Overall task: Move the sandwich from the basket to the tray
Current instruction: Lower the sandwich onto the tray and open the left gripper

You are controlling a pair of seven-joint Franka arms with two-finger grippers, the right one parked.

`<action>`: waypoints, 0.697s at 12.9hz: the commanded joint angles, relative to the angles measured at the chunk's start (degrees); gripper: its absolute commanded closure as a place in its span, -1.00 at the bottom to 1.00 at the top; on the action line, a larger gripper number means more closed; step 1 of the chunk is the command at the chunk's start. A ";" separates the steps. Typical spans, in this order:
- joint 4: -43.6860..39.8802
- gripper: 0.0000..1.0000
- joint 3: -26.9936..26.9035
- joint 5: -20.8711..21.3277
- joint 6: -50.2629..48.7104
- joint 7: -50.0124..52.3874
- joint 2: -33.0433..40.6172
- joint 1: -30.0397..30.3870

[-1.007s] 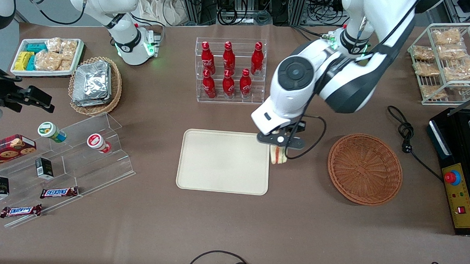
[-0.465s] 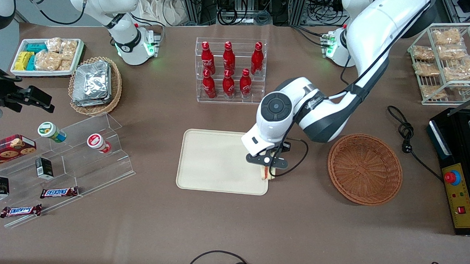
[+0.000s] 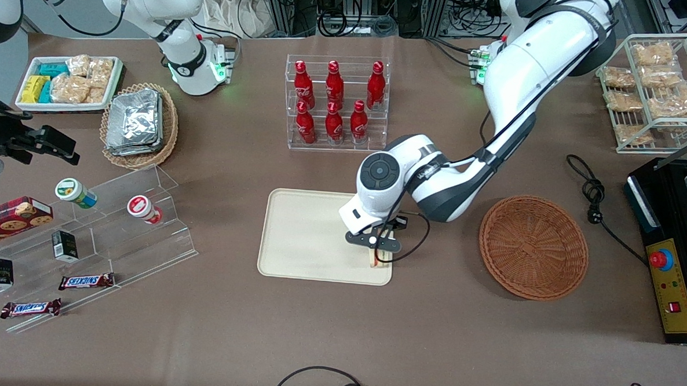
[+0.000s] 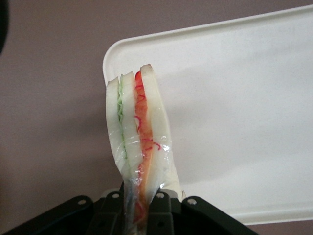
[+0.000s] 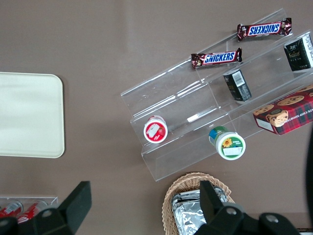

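The gripper [image 3: 379, 254], clamped on the sandwich [image 3: 380, 259], has carried it from beside the tray [image 3: 312, 238] to just above the tray's corner nearest the basket [image 3: 533, 246], and lower than a second ago. The basket sits empty on the desk [image 3: 442, 325]. The transfer looks nearly done; lowering and releasing remain.

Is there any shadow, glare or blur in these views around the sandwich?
Front view: even light, and the arm throws a soft shadow on the tray beside the claw. Left wrist view: the sandwich is sharp, its clear wrap glints slightly, a faint shadow lies on the tray, and the claw, shut on it, is dark.
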State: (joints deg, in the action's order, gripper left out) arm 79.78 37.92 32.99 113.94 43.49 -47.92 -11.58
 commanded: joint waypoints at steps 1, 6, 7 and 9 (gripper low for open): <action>-2.79 0.91 -4.16 1.11 1.72 0.72 -1.83 -4.05; -2.87 0.09 -5.31 1.20 4.01 0.19 -4.20 -4.76; -2.79 -0.85 -5.66 1.20 4.10 0.19 -4.12 -4.85; -3.40 -1.00 -6.01 2.24 4.01 1.15 -3.85 -5.72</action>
State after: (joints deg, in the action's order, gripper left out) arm 78.92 33.10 33.40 117.78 43.49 -50.77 -15.36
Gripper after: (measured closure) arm 0.573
